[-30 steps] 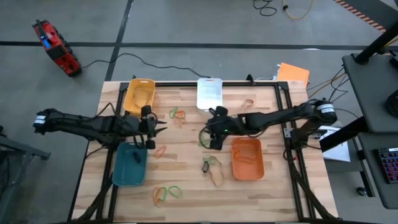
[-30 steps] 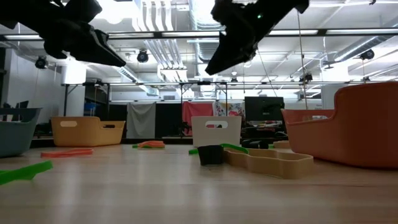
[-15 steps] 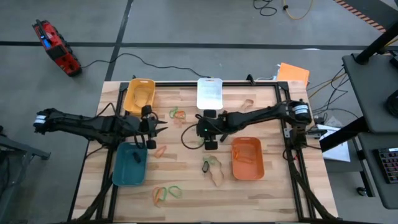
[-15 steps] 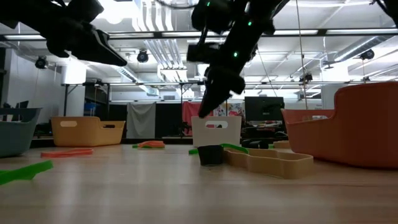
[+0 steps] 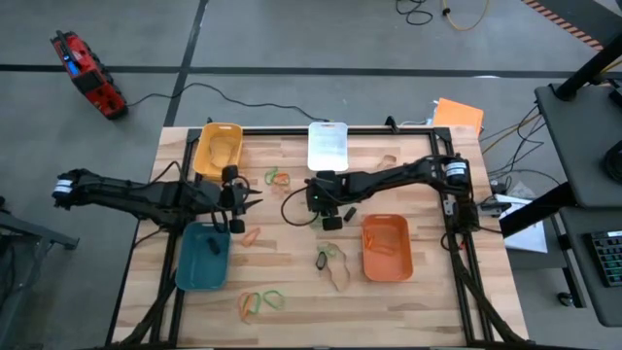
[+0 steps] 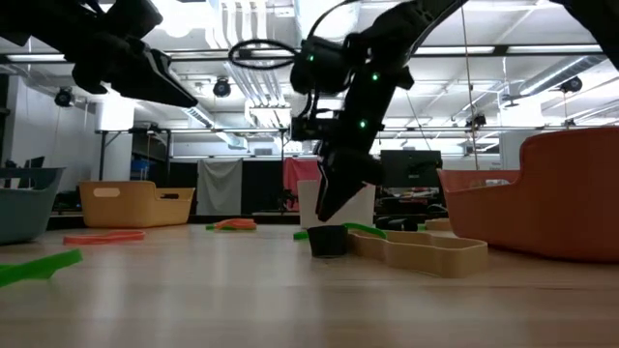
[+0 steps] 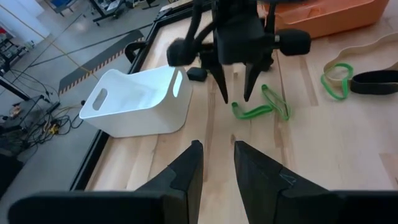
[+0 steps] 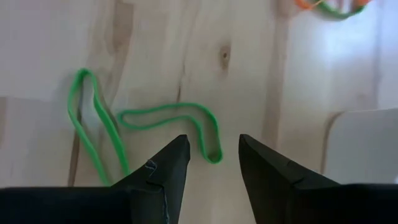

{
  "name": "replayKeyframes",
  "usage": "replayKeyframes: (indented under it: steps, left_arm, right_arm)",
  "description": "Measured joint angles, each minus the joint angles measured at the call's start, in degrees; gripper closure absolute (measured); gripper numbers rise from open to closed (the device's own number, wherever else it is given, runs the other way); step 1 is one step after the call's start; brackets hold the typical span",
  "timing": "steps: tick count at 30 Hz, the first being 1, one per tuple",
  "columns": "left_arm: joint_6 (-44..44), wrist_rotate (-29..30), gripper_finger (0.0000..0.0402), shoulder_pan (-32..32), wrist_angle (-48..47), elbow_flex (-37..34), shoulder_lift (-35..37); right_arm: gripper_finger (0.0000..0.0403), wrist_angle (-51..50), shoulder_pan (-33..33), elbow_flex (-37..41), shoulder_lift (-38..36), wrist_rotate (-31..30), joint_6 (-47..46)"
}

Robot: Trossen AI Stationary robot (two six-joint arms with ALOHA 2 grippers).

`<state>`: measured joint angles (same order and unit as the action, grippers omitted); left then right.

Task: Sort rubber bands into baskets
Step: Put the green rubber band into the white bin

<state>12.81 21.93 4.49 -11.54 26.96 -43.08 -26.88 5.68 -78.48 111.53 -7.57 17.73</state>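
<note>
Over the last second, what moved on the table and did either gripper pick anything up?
The right gripper swung toward the table's middle and came down over the green rubber band, jaws open around nothing, so nothing picked up. The left gripper stayed hovering between the yellow basket and teal basket, empty. Baskets and other bands did not move.

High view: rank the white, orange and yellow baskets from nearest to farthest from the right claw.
1. White basket, just beyond the right claw, at the far edge.
2. Orange basket, to its right, nearer the front.
3. Yellow basket, far-left corner.
</note>
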Motion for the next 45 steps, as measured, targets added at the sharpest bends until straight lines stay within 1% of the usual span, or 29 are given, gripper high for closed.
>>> replayKeyframes:
  steps: [8, 13, 18, 25, 27, 30, 36, 41, 45]
  left_arm:
    - [0.01, 0.00, 0.0326, 0.00, 0.01, 0.00, -1.18]
    - [0.01, 0.01, 0.0326, 0.00, 0.17, 0.00, -1.98]
    - [0.01, 0.00, 0.0326, 0.00, 0.79, 0.00, -2.95]
    - [0.01, 0.00, 0.0326, 0.00, 1.96, 0.00, -4.15]
    - [0.01, 0.00, 0.0326, 0.00, 2.04, 0.00, -4.33]
    - [-0.01, 0.00, 0.0326, 0.00, 2.26, 0.00, -4.57]
    - [-0.26, 0.00, 0.0326, 0.01, 2.59, 0.00, -4.73]
    - [-0.26, 0.00, 0.0326, 0.00, 2.61, 0.00, -4.72]
    - [-0.26, 0.02, 0.0326, 0.00, 2.61, 0.00, -4.73]
  right_arm:
    - [0.0248, 1.05, 0.83, -0.03, 2.92, 0.57, -0.85]
    - [0.0252, 1.10, 1.34, -0.15, 3.51, 4.01, -1.44]
    - [0.0285, 1.04, 1.85, -0.11, 3.43, 5.35, -2.15]
    - [0.0357, 1.06, 2.49, -0.09, 3.57, 7.73, -1.91]
    - [0.0379, 1.10, 2.46, -0.09, 3.57, 7.47, -2.02]
    - [0.0391, 1.06, 2.57, 0.00, 3.07, 7.58, -2.07]
    - [0.0394, -0.36, 2.46, 0.24, -0.96, 8.06, -1.91]
    - [0.0394, -0.63, 2.46, 0.20, -6.73, 7.96, -1.04]
    - [0.0394, 0.45, 3.05, 0.20, -11.85, 6.66, 0.99]
